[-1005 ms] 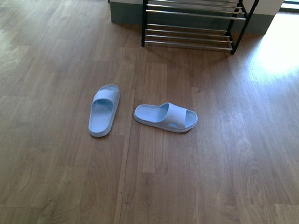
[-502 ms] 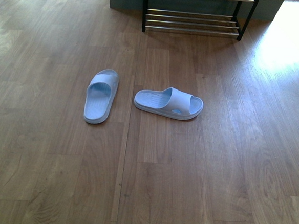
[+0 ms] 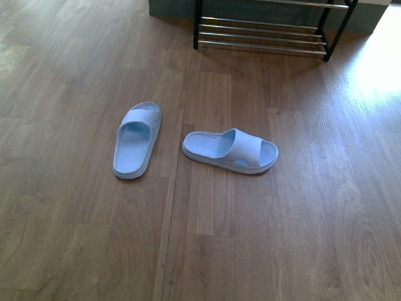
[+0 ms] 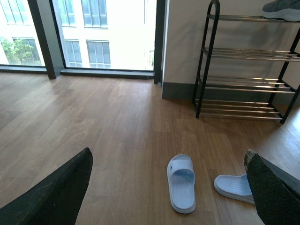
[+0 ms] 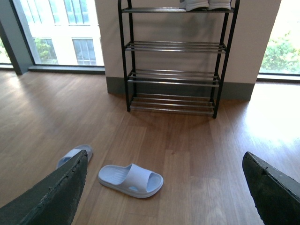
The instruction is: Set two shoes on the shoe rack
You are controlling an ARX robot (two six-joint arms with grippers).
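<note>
Two pale blue slides lie on the wooden floor. The left slide (image 3: 137, 140) points toward the shoe rack (image 3: 263, 34). The right slide (image 3: 231, 150) lies sideways, toe to the right. Neither gripper shows in the front view. My left gripper (image 4: 168, 157) hangs open above the floor, with the left slide (image 4: 182, 183) below between its fingers and the other slide (image 4: 234, 186) partly hidden by one finger. My right gripper (image 5: 165, 157) is open too, with the sideways slide (image 5: 131, 179) below it. Grey sneakers (image 5: 206, 4) sit on the top shelf of the rack (image 5: 173, 61).
The rack (image 4: 243, 79) stands against a white wall with a grey skirting. Floor-height windows (image 4: 93, 33) flank the wall. Bright sunlight falls on the floor (image 3: 392, 60) to the right of the rack.
The front view has moved closer to the slides and the rack. The rack's upper shelves are still out of frame. The slides lie as they did.
</note>
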